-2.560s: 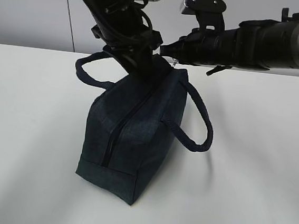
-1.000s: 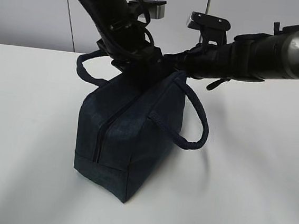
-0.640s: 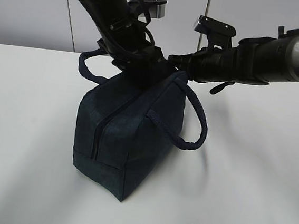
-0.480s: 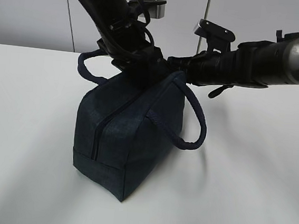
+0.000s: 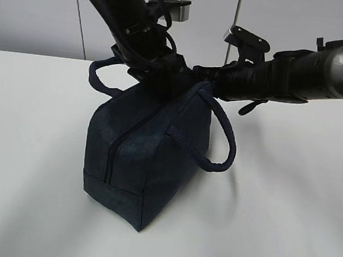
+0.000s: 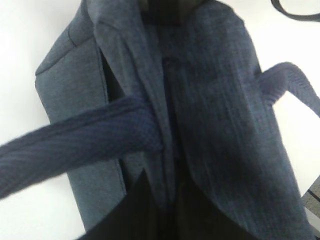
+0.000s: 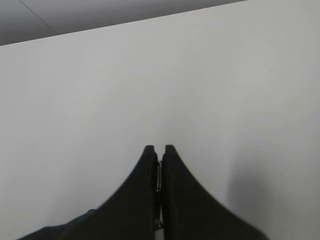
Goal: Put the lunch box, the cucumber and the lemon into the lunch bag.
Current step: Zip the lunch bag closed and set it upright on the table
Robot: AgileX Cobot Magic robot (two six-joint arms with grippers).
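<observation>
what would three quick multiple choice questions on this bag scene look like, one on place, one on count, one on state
1. Where does the lunch bag stand?
A. on the white table
B. on a chair
C. inside a basket

2. How many loop handles of the bag show in the exterior view?
A. none
B. two
C. four

3. How do the right gripper's fingertips stand in the right wrist view?
A. spread wide
B. pressed nearly together
C. out of view

Answers:
1. A, the bag's base rests on the white table.
2. B, one handle hangs on the bag's right side and one handle sticks out at its upper left.
3. B, only a thin slit shows between the two dark tips.
</observation>
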